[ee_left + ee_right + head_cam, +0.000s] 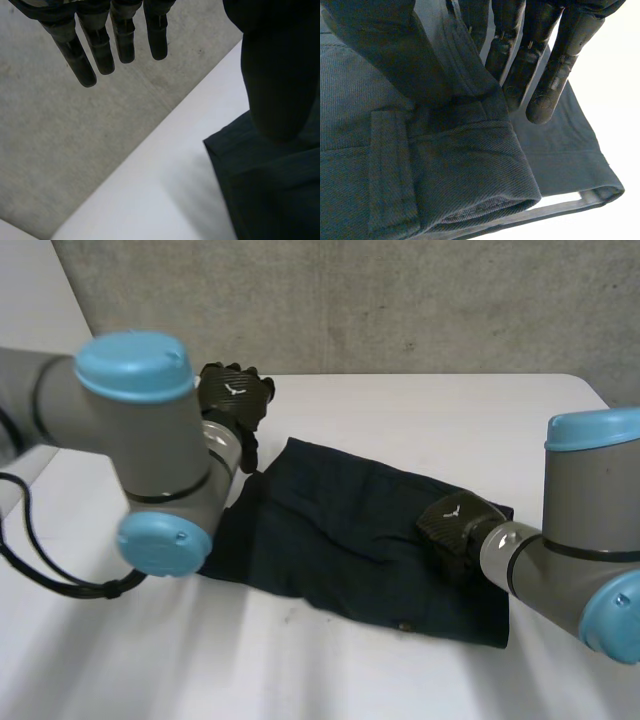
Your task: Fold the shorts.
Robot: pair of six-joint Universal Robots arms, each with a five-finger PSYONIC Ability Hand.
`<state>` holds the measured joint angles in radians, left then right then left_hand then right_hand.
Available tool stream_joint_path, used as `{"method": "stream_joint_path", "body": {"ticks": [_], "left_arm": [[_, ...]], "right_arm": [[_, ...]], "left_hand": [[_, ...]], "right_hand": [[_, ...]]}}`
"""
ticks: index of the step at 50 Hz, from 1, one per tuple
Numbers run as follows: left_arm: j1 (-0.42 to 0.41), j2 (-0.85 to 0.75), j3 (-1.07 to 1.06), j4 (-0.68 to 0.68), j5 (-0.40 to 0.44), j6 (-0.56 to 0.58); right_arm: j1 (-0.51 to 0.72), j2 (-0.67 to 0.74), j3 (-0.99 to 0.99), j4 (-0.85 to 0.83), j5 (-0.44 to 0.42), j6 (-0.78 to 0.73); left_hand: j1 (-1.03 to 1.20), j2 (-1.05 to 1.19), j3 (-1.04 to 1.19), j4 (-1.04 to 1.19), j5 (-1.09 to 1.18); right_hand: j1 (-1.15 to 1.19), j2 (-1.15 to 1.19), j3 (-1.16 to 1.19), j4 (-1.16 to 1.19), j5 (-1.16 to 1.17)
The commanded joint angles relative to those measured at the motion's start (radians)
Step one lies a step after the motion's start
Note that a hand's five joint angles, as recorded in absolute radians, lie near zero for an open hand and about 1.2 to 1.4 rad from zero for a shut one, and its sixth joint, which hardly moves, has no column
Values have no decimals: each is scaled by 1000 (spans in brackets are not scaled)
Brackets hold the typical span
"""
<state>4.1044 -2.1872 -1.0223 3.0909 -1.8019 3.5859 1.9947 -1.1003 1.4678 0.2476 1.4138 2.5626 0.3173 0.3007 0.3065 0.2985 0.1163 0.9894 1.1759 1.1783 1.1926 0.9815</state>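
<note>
Navy shorts (pixel 340 520) lie spread across the middle of a white table (pixel 420 410), in front of a grey concrete wall (pixel 400 300). One end of the garment reaches toward the robot's left arm, the other toward its right.

The right hand (pixel 452 525) sits on the cloth near the garment's right-hand end. In the right wrist view, a raised ridge of the shorts (pixel 465 170) runs up between the thumb and the nearly straight fingers (pixel 547 75) — the hand has the fabric pinched there. Just below the thumb, the thick twill band is doubled over on itself, with a belt loop (pixel 390 170) lying flat across it. A flatter layer of the cloth stretches beyond the fingertips to a hemmed edge resting on the table (pixel 620 75).

The left hand (pixel 235 395) hangs above the table by the far left corner of the shorts. In its own wrist view the fingers (pixel 100 45) point out straight and side by side, with the thumb set well apart — it holds nothing. Beneath the thumb lies the corner of the shorts (pixel 270 195) on the table (pixel 160 185), whose edge gives way to a grey concrete surface (pixel 60 150) beyond.
</note>
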Motion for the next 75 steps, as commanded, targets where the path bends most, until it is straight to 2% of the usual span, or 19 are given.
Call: {"method": "stream_joint_path", "body": {"ticks": [1, 8, 18, 21, 22, 23, 24, 27, 28, 33, 41, 53, 54, 55, 56, 57, 64, 69, 75], "left_arm": [[50, 95, -15, -227, 108, -75], [96, 86, -62, -279, 300, -67], [102, -38, -21, -209, 308, -36], [102, -106, 22, -187, 306, 23], [102, -120, 36, -184, 306, 39], [102, -150, 69, -182, 308, 68], [103, -167, 88, -184, 308, 82], [96, -227, 160, -187, 306, 120], [94, -241, 178, -187, 306, 126], [86, -305, 315, -172, 303, 140], [25, -489, 635, -22, 231, 146], [4, -661, 723, 170, 193, 223], [2, -664, 720, 181, 191, 223], [2, -669, 720, 190, 190, 223], [1, -672, 720, 198, 185, 224], [-4, -675, 720, 203, 173, 224], [-26, -629, 719, 197, 72, 202], [-26, -400, 549, 100, 12, 88], [8, -105, 195, 57, 30, -67]], "right_arm": [[10, -101, 75, 2, -12, -2], [27, -285, 140, -5, -53, -9], [39, -401, 203, -4, -45, -16], [36, -406, 215, -5, -47, -16], [29, -406, 220, -8, -47, -16], [26, -406, 220, -11, -47, -16], [24, -406, 220, -13, -49, -16], [23, -392, 213, -24, -47, -16], [23, -389, 210, -28, -47, -16], [6, -278, 146, -60, -36, -15], [-56, -72, -33, -82, 19, -16], [-60, 180, -193, -381, 154, -64], [-60, 189, -198, -396, 149, -70], [-59, 198, -199, -410, 149, -79], [-57, 210, -205, -428, 163, -87], [-57, 212, -208, -433, 162, -87], [-59, 90, -170, -435, 163, 22], [-80, -68, -90, -401, 157, 142], [-112, -196, 35, -231, 123, 244]], "left_hand": [[-22, -5, -11, -3, 5], [-19, -2, -8, 0, 8], [8, 24, 18, 26, 34], [183, 200, 194, 202, 210], [300, 317, 311, 319, 327], [627, 644, 638, 646, 653], [761, 778, 772, 780, 787], [1072, 1089, 1083, 1091, 1099], [1079, 1096, 1090, 1098, 1105], [1079, 1096, 1090, 1098, 1105], [1079, 1096, 1090, 1098, 1105], [1079, 1096, 1090, 1098, 1105], [969, 986, 980, 988, 995], [724, 740, 734, 742, 750], [364, 380, 375, 383, 390], [-143, -126, -132, -124, -116], [-143, -126, -132, -124, -116], [-143, -126, -132, -124, -116], [-143, -126, -132, -124, -116]], "right_hand": [[407, 220, 218, 204, 240], [407, 220, 218, 204, 240], [407, 220, 218, 204, 240], [407, 220, 218, 204, 240], [407, 220, 218, 204, 240], [407, 220, 218, 204, 240], [407, 220, 218, 204, 240], [407, 220, 218, 204, 240], [407, 220, 218, 204, 240], [407, 220, 218, 204, 240], [407, 220, 218, 204, 240], [407, 220, 218, 204, 240], [248, 62, 59, 45, 81], [-38, -225, -227, -242, -205], [-692, -879, -881, -896, -859], [-815, -1001, -1004, -1018, -981], [-815, -1001, -1004, -1018, -981], [-815, -1001, -1004, -1018, -981], [-815, -1001, -1004, -1018, -981]]}}
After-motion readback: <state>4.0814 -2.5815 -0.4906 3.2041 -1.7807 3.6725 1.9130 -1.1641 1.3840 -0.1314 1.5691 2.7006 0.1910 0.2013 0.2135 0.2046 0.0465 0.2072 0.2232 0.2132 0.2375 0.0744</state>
